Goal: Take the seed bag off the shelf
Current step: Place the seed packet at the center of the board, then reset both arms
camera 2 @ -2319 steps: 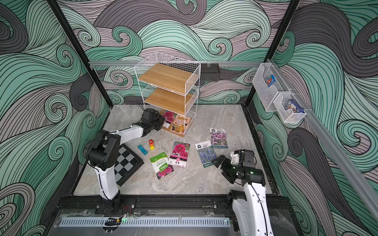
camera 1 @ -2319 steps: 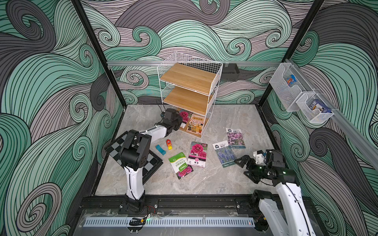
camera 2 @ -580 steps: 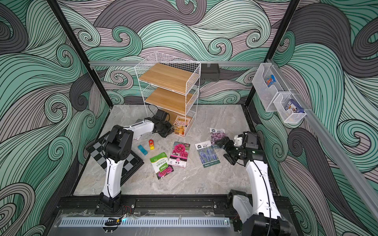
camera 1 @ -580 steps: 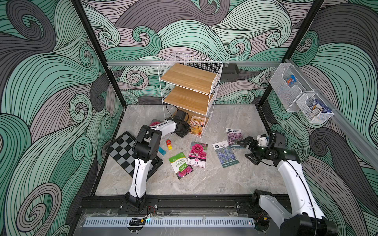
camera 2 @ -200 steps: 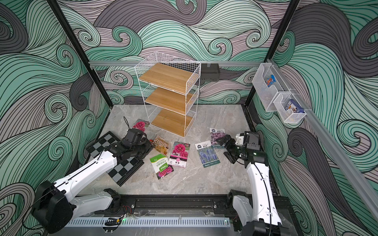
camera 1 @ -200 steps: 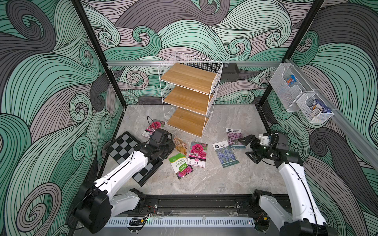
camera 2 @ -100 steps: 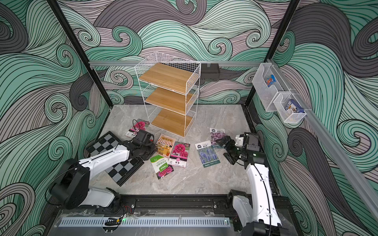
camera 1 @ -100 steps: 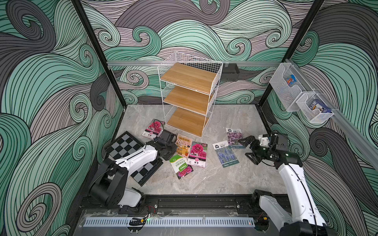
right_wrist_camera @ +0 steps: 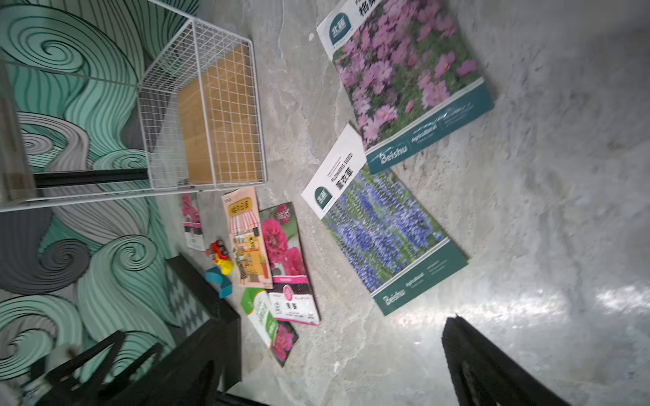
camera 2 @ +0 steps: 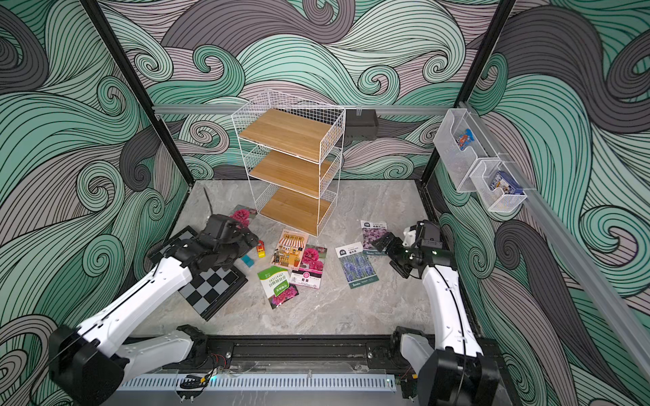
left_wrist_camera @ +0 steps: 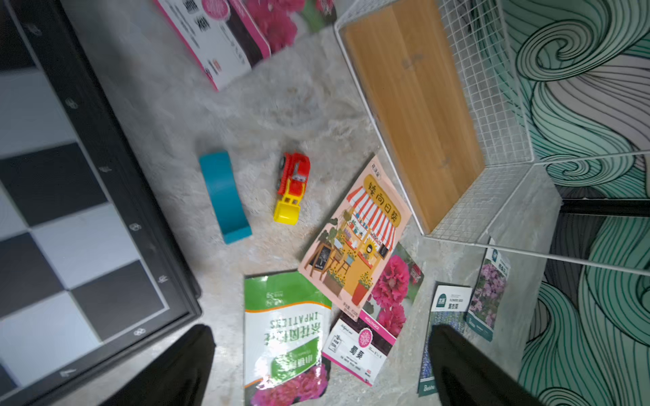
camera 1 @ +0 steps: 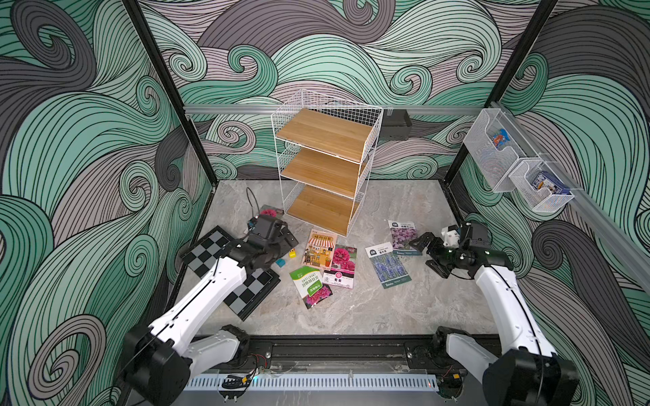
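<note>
Already off the shelf (camera 1: 325, 165), seed bag (left_wrist_camera: 355, 239) beside "IMPATIENS" packet (left_wrist_camera: 285, 334) (left gripper (left_wrist_camera: 322, 334) and right gripper (camera 1: 426, 258) wide)

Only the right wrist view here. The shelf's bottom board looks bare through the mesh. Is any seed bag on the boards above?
Observer: No. In both top views the shelf has all three boards bare.
Operator: Is the left pincer gripping a bag?
Observer: No, the left pincer is open with nothing in it.
Operator: Anything on the walls?
Observer: Two wire bins on the right wall, each holding a small item.
</note>
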You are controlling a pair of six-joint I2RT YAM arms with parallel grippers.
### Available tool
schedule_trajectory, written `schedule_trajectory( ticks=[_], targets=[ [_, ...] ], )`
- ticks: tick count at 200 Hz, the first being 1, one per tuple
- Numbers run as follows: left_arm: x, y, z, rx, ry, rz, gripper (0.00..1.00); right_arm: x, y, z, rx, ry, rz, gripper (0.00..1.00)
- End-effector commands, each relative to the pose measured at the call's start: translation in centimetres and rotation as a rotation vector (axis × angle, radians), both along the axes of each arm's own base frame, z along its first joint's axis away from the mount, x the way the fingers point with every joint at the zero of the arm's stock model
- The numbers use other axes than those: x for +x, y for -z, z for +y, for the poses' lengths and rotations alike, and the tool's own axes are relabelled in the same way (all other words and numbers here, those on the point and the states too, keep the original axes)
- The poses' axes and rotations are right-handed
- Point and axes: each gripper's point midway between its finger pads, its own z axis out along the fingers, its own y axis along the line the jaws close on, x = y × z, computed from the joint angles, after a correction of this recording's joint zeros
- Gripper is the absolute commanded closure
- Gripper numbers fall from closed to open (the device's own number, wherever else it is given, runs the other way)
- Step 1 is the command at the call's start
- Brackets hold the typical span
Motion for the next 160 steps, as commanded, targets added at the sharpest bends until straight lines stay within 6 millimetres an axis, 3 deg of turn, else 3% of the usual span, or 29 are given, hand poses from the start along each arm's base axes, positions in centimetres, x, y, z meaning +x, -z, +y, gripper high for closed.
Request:
schedule_trajectory(
  ticks=[1, 26, 48, 62, 77, 87, 110, 135, 160],
  targets=[
    [-0.6, 0.0, 4.9, 0.282, 0.130, 0.029, 0.02, 3.8, 0.5, -2.8, -0.211, -0.070, -0.132, 0.01],
    [2.4, 1.7, 7.3, 0.486, 0.298, -0.149, 0.01, 7.6, 1.7, -3.8, -0.334, -0.121, -0.327, 0.01],
    [4.4, 2.7, 9.1, 0.609, 0.281, -0.377, 0.01, 9.1, 3.1, -4.4, -0.447, -0.176, -0.388, 0.01],
    [5.0, 3.1, 9.8, 0.676, 0.258, -0.494, 0.01, 9.5, 5.5, -4.1, -0.465, -0.216, -0.394, 0.01],
    [5.1, 5.5, 11.1, 0.714, 0.207, -0.518, 0.01, 9.6, 8.4, -2.9, -0.401, -0.244, -0.378, 0.01],
    [5.4, 5.7, 11.7, 0.748, 0.167, -0.544, 0.01, 10.1, 8.3, -2.3, -0.379, -0.263, -0.378, 0.01],
    [7.0, 5.8, 10.2, 0.691, 0.248, -0.546, 0.02, 11.7, 7.2, -0.8, -0.422, -0.325, -0.473, 0.01],
    [9.1, 6.0, 9.4, 0.580, 0.302, -0.594, 0.02, 12.8, 6.8, -1.0, -0.529, -0.348, -0.485, 0.01],
    [9.4, 6.8, 10.8, 0.426, 0.249, -0.636, 0.01, 13.8, 6.2, -1.7, -0.568, -0.295, -0.537, 0.01]
  ],
)
